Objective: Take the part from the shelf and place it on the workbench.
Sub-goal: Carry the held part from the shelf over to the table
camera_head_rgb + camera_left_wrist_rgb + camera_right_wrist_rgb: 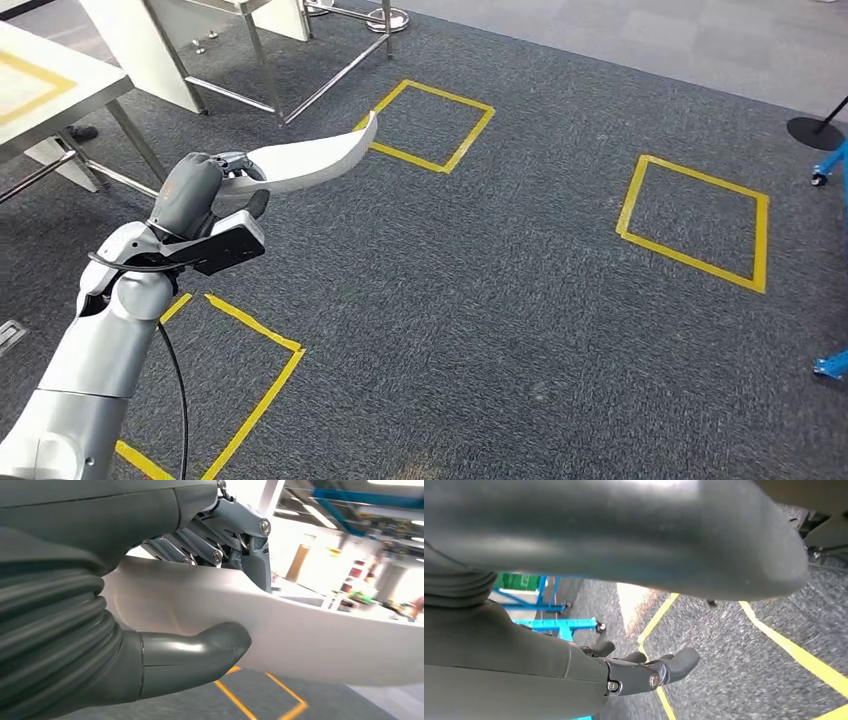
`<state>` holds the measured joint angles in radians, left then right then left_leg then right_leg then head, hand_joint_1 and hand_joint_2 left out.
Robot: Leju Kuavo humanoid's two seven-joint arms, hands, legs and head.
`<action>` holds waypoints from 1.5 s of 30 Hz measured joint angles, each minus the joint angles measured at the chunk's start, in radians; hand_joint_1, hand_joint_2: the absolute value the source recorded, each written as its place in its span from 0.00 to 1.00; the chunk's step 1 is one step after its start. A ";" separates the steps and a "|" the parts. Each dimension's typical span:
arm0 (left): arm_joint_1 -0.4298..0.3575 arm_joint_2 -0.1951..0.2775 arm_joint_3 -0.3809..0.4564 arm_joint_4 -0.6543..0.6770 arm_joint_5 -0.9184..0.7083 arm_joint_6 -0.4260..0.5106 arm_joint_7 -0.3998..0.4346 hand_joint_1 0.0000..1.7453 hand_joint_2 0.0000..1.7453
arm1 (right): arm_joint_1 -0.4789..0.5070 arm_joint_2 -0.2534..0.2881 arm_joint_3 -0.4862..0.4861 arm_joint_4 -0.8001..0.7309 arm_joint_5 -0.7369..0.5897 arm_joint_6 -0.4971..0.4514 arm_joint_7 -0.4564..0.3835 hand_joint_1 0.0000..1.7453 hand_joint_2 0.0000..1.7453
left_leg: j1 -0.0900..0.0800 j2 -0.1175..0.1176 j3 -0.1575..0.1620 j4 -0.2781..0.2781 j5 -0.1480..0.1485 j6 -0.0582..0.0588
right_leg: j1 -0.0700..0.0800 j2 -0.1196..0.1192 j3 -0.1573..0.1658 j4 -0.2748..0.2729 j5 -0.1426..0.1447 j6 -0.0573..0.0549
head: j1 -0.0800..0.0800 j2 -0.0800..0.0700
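Observation:
The part [315, 160] is a long, curved white shell. My left hand [195, 190] grips it at one end and carries it above the grey carpet, its tip pointing toward a yellow floor square. In the left wrist view the thumb [200, 652] presses under the part [310, 640] and the fingers [240, 545] clamp its other side. The workbench [45, 85], white-topped with a yellow outline, stands at the far left. My right hand [644, 672] hangs over the carpet with its fingers loosely extended and nothing in them.
Metal table legs [290, 70] and a white frame stand at the upper left. Yellow tape squares [695, 220] mark the carpet. Blue cart parts [830, 170] sit at the right edge, a black stand base [815, 130] near them.

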<state>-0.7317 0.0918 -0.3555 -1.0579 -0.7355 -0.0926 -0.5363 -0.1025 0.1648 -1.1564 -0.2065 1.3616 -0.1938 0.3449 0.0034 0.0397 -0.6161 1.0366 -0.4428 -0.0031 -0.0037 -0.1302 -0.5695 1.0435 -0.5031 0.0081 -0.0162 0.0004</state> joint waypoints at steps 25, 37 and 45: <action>0.021 0.015 0.011 0.013 -0.061 0.051 0.024 0.90 1.00 | 0.005 -0.003 0.010 0.000 0.004 0.014 0.000 0.00 0.00 | 0.009 0.006 -0.042 0.088 -0.021 -0.045 | -0.008 0.032 -0.012 -0.010 0.024 -0.030 | -0.003 0.000; 0.067 0.029 0.035 0.013 -0.070 0.072 0.023 0.90 1.00 | 0.010 -0.006 0.009 0.000 -0.003 0.013 -0.004 0.00 0.00 | 0.011 -0.096 -0.009 0.003 0.010 0.018 | -0.007 0.124 -0.135 0.265 -0.099 0.013 | 0.013 0.000; 0.080 0.044 0.052 0.015 -0.061 0.072 0.029 0.90 1.00 | 0.005 -0.010 0.009 0.000 -0.004 0.012 -0.002 0.00 0.00 | 0.015 -0.193 -0.024 0.002 0.021 -0.024 | -0.007 0.170 -0.016 -0.002 0.019 -0.012 | 0.013 0.000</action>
<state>-0.6518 0.1358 -0.3032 -1.0429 -0.7965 -0.0209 -0.5074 -0.0971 0.1551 -1.1471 -0.2066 1.3574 -0.1816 0.3431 0.0181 -0.1530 -0.6406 1.0384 -0.4214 -0.0266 -0.0111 0.0398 -0.5854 1.0416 -0.4845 -0.0039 -0.0028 0.0004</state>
